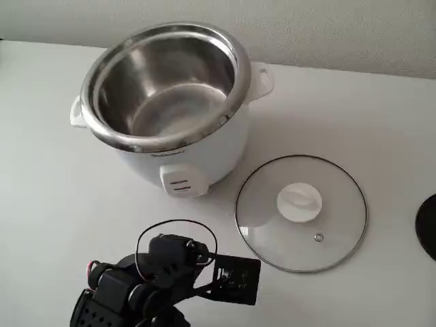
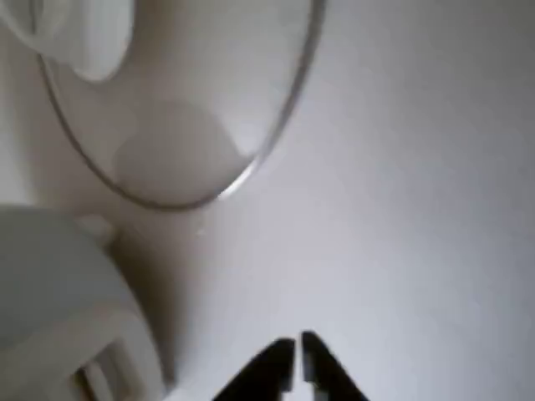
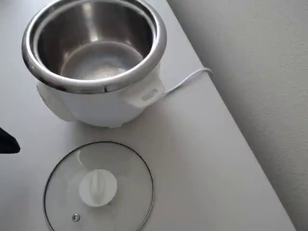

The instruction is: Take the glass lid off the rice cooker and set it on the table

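Observation:
The rice cooker (image 1: 197,146) stands uncovered at the back of the table (image 1: 54,204), its shiny steel pot (image 3: 96,48) bare inside. The glass lid (image 1: 301,212) lies flat on the table to the right of the cooker, white knob (image 1: 299,202) up. In the overhead view the glass lid (image 3: 98,187) lies in front of the rice cooker (image 3: 96,103). My black arm (image 1: 143,283) is low at the front left, apart from both. In the wrist view my gripper (image 2: 297,361) is shut on nothing, with the lid (image 2: 180,134) ahead and the cooker's white body (image 2: 58,292) at the left.
A white power cord (image 3: 185,81) runs from the cooker toward the table's right edge in the overhead view. A dark round object (image 1: 428,226) sits at the right border of the fixed view. The wall (image 1: 340,27) stands behind the table.

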